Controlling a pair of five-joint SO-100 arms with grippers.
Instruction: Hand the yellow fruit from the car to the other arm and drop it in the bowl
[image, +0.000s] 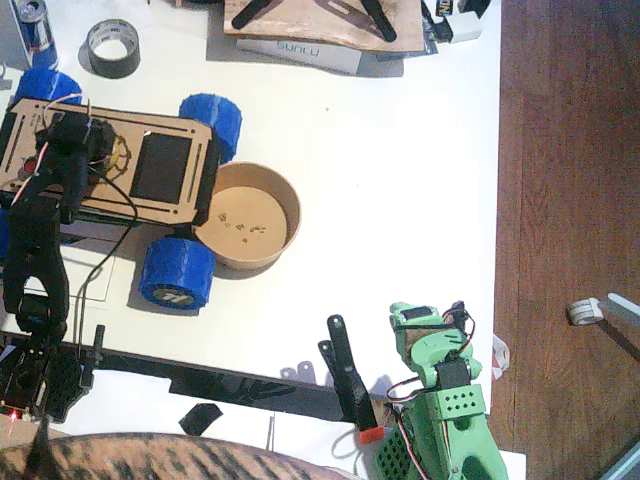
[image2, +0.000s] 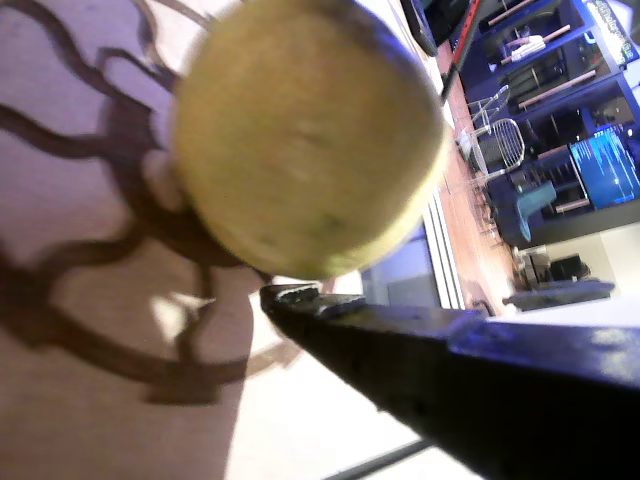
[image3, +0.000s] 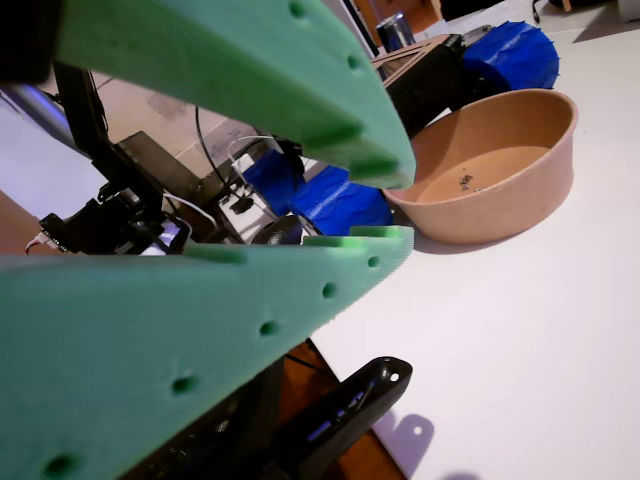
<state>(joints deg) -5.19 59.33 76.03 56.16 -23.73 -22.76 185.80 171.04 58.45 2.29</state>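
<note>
Over the car (image: 100, 165) deck my left gripper (image: 95, 150) sat by the yellow fruit (image2: 305, 135), closure indeterminate, right gripper (image3: 395, 205) parted and empty; the round fruit risked rolling off.

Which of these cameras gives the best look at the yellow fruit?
A wrist view: the yellow fruit fills the picture, above a black finger. In the fixed view the black arm hides it; the other wrist view misses it.

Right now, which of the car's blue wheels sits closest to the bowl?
The front-right wheel, at the car's lower right corner: it touches or nearly touches the bowl's left rim. The upper-right wheel nearly touches its top rim too; the upper-left wheel is farther.
</note>
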